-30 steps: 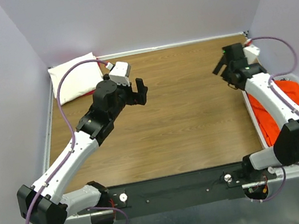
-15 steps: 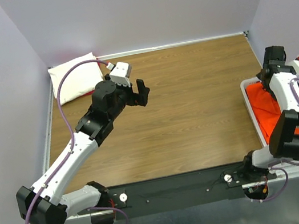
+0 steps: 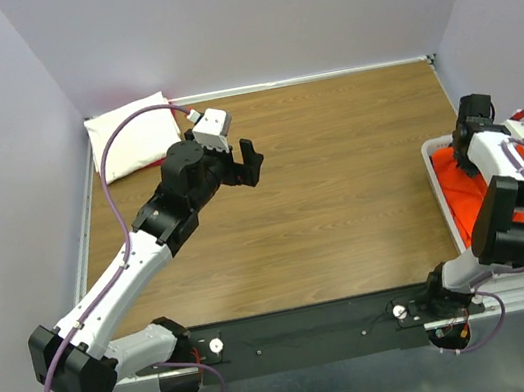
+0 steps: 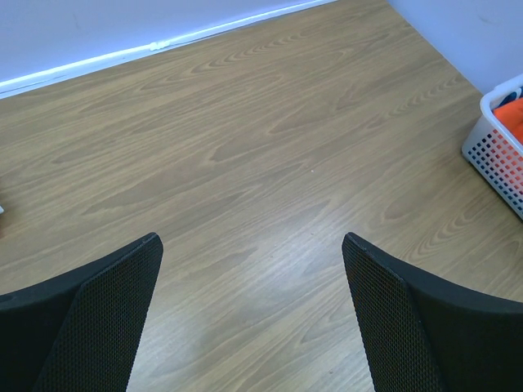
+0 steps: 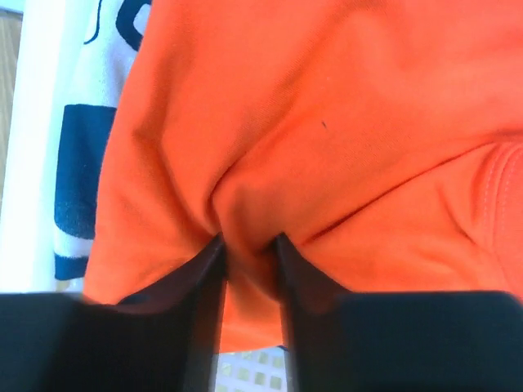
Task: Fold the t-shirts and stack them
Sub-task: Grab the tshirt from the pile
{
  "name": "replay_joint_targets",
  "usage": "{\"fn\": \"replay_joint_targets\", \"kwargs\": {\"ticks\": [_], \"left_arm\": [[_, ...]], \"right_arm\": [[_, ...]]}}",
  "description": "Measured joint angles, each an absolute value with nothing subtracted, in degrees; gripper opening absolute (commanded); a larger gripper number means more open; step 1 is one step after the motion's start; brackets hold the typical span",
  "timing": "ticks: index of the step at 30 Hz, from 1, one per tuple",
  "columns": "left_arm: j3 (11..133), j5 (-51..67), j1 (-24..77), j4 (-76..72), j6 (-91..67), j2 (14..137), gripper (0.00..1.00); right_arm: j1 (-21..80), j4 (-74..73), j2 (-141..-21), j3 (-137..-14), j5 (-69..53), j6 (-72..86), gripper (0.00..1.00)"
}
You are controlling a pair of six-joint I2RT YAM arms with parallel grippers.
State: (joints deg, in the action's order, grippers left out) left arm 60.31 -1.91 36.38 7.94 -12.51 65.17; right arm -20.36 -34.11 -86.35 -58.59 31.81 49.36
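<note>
Pinching orange cloth in the basket

Nipping a raised fold of cloth, the right gripper [image 5: 249, 243] has its two dark fingers [image 5: 206, 273] drawn close together, with a ridge of the orange t-shirt [image 5: 327, 122] caught between them. Creases run from that ridge across the shirt. Beside the orange cloth, towards the rim, lies the white t-shirt with a navy print [image 5: 82, 163]. Both lie in the white lattice basket [image 3: 435, 188], which sits at the table's right edge.

The left gripper [image 4: 252, 245] has its fingers [image 4: 110, 314] spread wide with nothing between them, hanging above bare wood of the table [image 3: 343, 192]. In the far left corner lies a folded cream-white t-shirt [image 3: 135, 137], well apart from both grippers.
</note>
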Motion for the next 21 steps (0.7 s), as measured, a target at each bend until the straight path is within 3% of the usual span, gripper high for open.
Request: {"fn": "replay_joint_targets", "kwargs": {"ticks": [1, 5, 13, 21], "left_arm": [[60.31, -1.91, 36.38, 7.94, -12.51, 65.17, 0.98], [60.31, -1.91, 36.38, 7.94, -12.53, 65.17, 0.98], [60.31, -1.87, 36.38, 7.92, -12.71, 65.17, 0.98], [60.31, -1.87, 36.38, 7.92, -12.71, 65.17, 0.98]], "right_arm": [[-20.36, -33.98, -85.97, -58.30, 31.70, 49.10, 0.18], [-20.38, -33.98, -83.33, -58.04, 31.18, 47.31, 0.00], [-20.38, -35.38, -74.54, -62.74, 25.19, 40.64, 0.00], [-20.47, -37.01, -72.20, -79.50, 10.28, 34.09, 0.00]]}}
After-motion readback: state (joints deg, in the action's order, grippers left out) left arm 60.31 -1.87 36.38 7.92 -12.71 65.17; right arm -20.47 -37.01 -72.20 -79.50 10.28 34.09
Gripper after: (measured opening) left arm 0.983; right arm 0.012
